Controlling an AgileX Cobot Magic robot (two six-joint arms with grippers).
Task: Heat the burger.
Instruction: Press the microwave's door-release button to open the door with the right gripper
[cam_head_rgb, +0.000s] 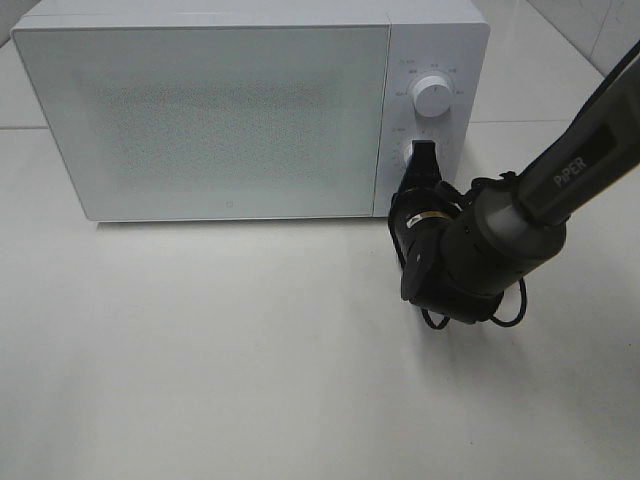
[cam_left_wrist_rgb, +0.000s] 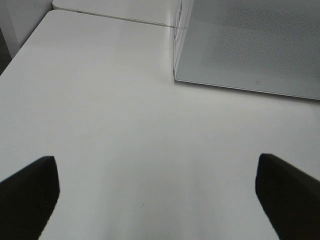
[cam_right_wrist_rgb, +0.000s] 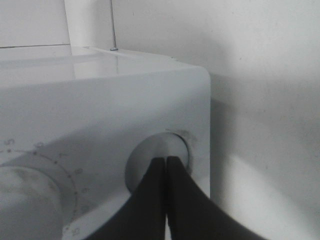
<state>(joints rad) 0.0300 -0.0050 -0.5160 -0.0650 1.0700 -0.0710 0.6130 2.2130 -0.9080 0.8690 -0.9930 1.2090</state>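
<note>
The burger is not in view. The white microwave stands at the back of the table with its frosted door shut. My right gripper is shut, its two fingers pressed together with their tips against the lower round knob of the control panel. In the right wrist view the closed fingertips rest on that knob. My left gripper is open and empty, high over bare table to the left of the microwave. It does not show in the exterior high view.
The upper dial sits above the lower knob and also shows in the right wrist view. The white table stretches in front of the microwave. My right arm reaches in from the right edge.
</note>
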